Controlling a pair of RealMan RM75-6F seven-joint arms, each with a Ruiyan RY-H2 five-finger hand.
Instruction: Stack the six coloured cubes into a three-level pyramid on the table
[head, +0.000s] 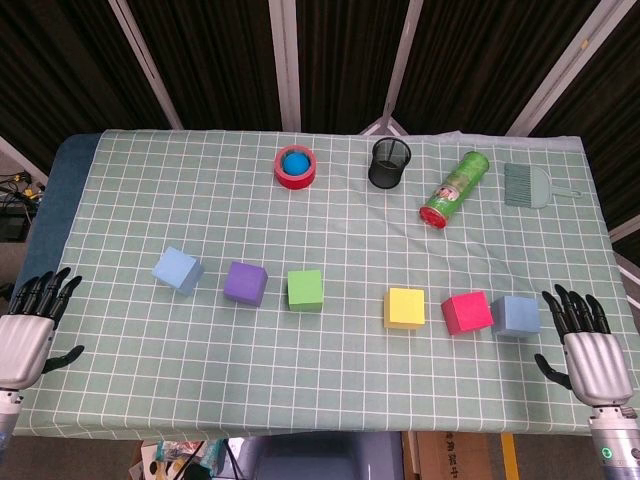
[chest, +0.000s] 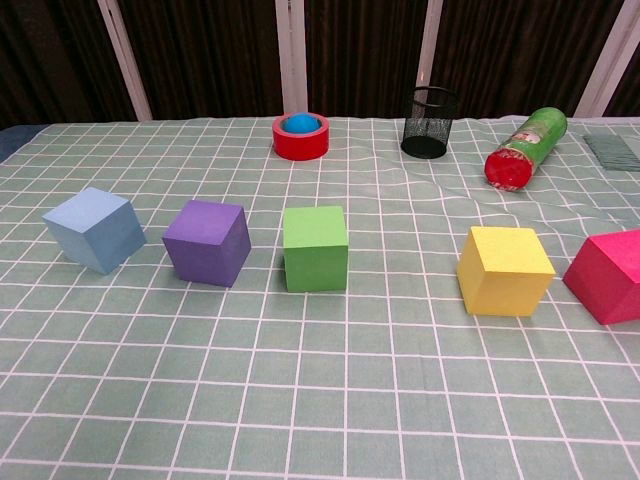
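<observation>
Checked tablecloth (head: 330, 360) carries six cubes (head: 305, 290) in a row between both empty, splayed robot hands (head: 30, 325).

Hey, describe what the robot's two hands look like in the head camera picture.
Both the left robot hand and right robot hand have silver metallic palm shells with black jointed fingers. A small green light shows on the right wrist housing. Cables are visible at the far left edge.

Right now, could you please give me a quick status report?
Left hand and right hand open, empty. Six cubes unstacked in a row. Nothing blocking them.
</observation>
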